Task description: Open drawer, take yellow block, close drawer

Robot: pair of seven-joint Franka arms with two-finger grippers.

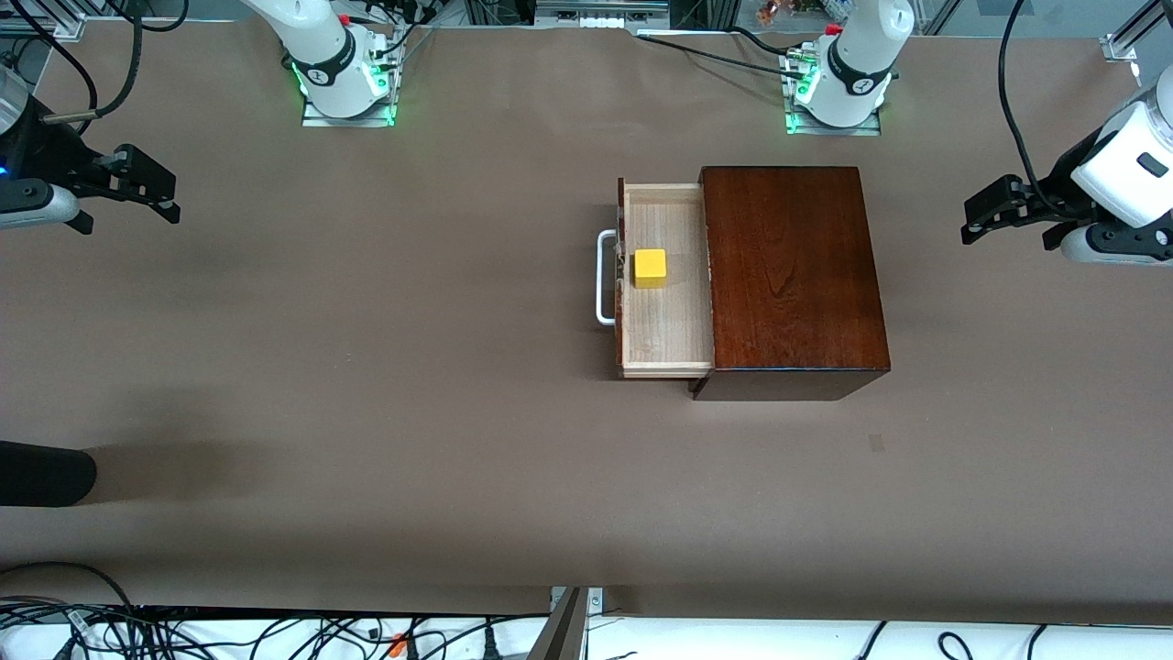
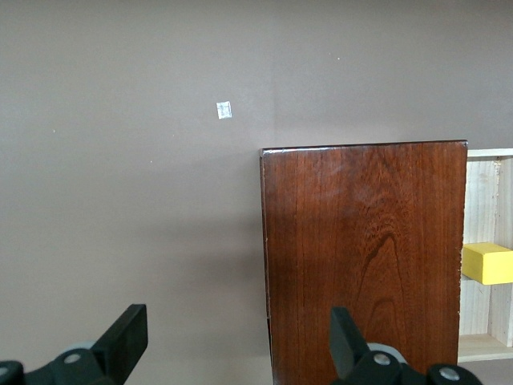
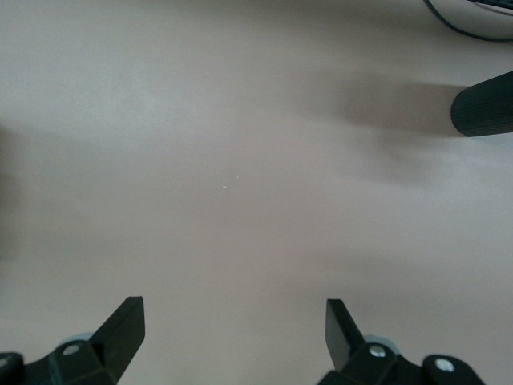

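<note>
The drawer (image 1: pixel 669 321) stands pulled out of the dark mahogany box (image 1: pixel 793 275), with its white handle (image 1: pixel 605 275) toward the right arm's end of the table. The yellow block (image 1: pixel 650 268) sits in the pale tray close to the drawer front. My left gripper (image 1: pixel 982 215) is open and empty above the table at the left arm's end. Its wrist view shows its open gripper (image 2: pixel 238 329), the box (image 2: pixel 365 257), the drawer (image 2: pixel 481 200) and the block (image 2: pixel 487 263). My right gripper (image 1: pixel 160 197) is open and empty at the right arm's end, over bare table in its wrist view (image 3: pixel 232 321).
A black cylindrical object (image 1: pixel 46 477) reaches in over the table's edge at the right arm's end; it also shows in the right wrist view (image 3: pixel 483 104). A small pale mark (image 1: pixel 877 443) lies on the table nearer the front camera than the box. Cables run along the table's near edge.
</note>
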